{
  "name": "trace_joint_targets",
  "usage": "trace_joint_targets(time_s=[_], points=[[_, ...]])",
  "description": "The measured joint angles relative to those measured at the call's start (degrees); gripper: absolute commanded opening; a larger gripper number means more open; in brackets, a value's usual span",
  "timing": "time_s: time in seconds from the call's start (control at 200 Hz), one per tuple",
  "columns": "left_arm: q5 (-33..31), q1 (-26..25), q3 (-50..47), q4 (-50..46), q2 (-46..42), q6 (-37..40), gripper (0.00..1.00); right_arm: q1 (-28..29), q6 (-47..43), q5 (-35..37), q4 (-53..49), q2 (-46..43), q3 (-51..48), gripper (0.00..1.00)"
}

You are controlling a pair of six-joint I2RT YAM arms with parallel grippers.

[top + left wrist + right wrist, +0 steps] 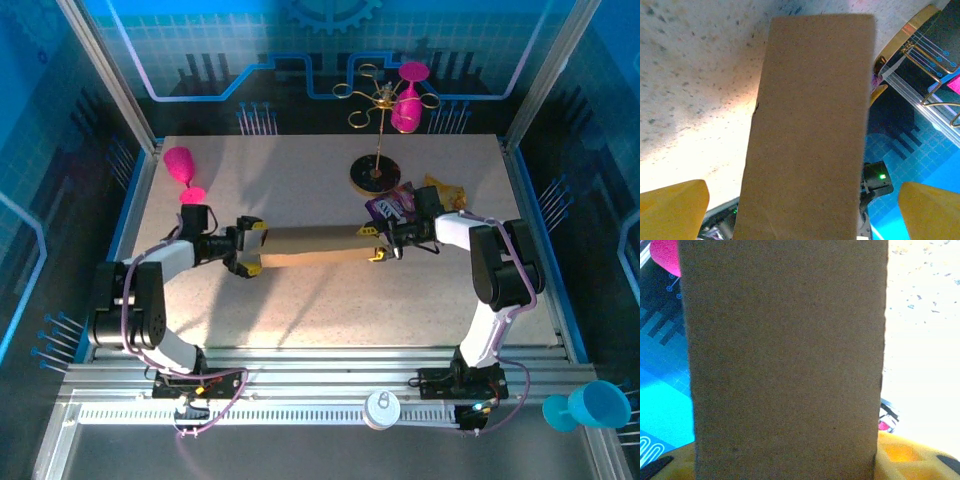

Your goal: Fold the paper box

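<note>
Left tool [254, 248] gapes, right tool [375, 243] clamps paper box [310, 245] over speckled table [300, 170], blue walls [60, 150].

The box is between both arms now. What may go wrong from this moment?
1. The left gripper is open around the paper box without touching it. Only the right gripper seems to hold the box, at one end, so the free end may sag or the folds may spring open.
2. The snack packets and the gold stand's base lie close behind the right gripper, so a move that way may knock them.
</note>
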Motion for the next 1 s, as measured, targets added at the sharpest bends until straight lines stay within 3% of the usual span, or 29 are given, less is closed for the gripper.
trace_joint_targets(time_s=[0.235, 0.515, 0.58, 0.63, 0.73, 0.851, 1.001], points=[[1.55, -3.78, -3.48, 12.66, 4.26, -11.45, 0.9, 0.02, 1.01, 0.0, 0.09, 0.02, 0.0, 0.37], [1.18, -7.08, -4.26, 25.86, 7.26, -23.45, 0.63, -0.2, 2.29, 0.02, 1.7, 0.37, -0.13, 0.35], [0.94, -7.32, -4.35, 27.52, 7.43, -24.61, 0.51, -0.37, 2.69, -0.02, 1.77, 0.39, -0.13, 0.36], [0.68, -7.43, -4.44, 28.76, 7.48, -25.2, 0.39, -0.52, 2.97, -0.33, 1.79, 0.39, -0.13, 0.4], [0.37, -7.63, -4.66, 29.86, 7.39, -26.34, 0.13, -0.74, 2.82, -0.39, 1.38, 0.39, -0.11, 0.58], [0.24, -9.35, -4.52, 26.36, 6.14, -28.92, 0.0, -0.87, -1.44, 0.94, -2.8, 0.37, 1.92, 0.72], [-0.02, -9.77, 0.22, 12.68, 3.39, -28.68, 0.0, -0.94, -9.88, 4.04, -13.25, -1.27, 6.6, 0.79]])
